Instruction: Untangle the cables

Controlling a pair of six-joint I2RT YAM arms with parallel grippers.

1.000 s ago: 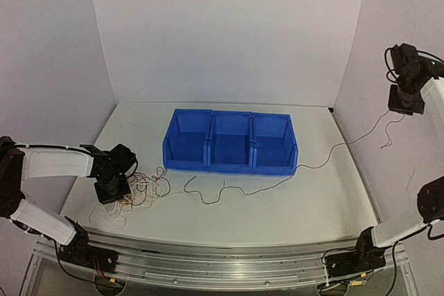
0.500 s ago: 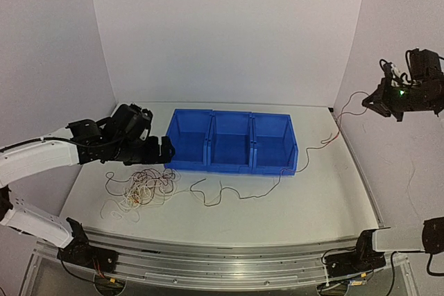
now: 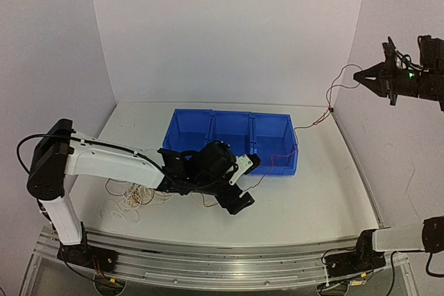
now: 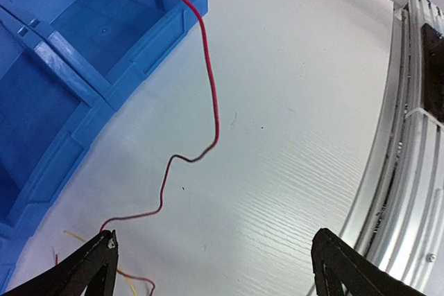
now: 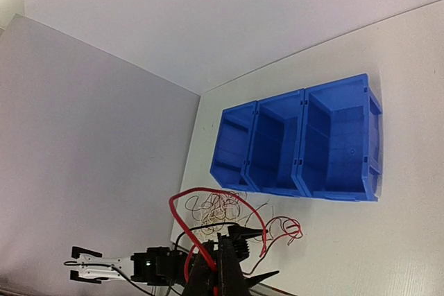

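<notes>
Fingers point(image 4: 94, 268) of my left gripper point(image 3: 245, 181) gape wide, holding nothing; my right gripper point(image 3: 357, 74) is pinched on the thin red wire point(image 4: 216, 102). It slants from high far right, over the blue plastic three-compartment bin point(image 3: 232, 112), down to the curly tangle of cables point(image 3: 135, 195) near left on the white table point(image 3: 326, 185).

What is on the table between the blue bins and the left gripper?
The left wrist view shows a thin red wire winding across the white table from the blue plastic bins toward the open left gripper.
</notes>
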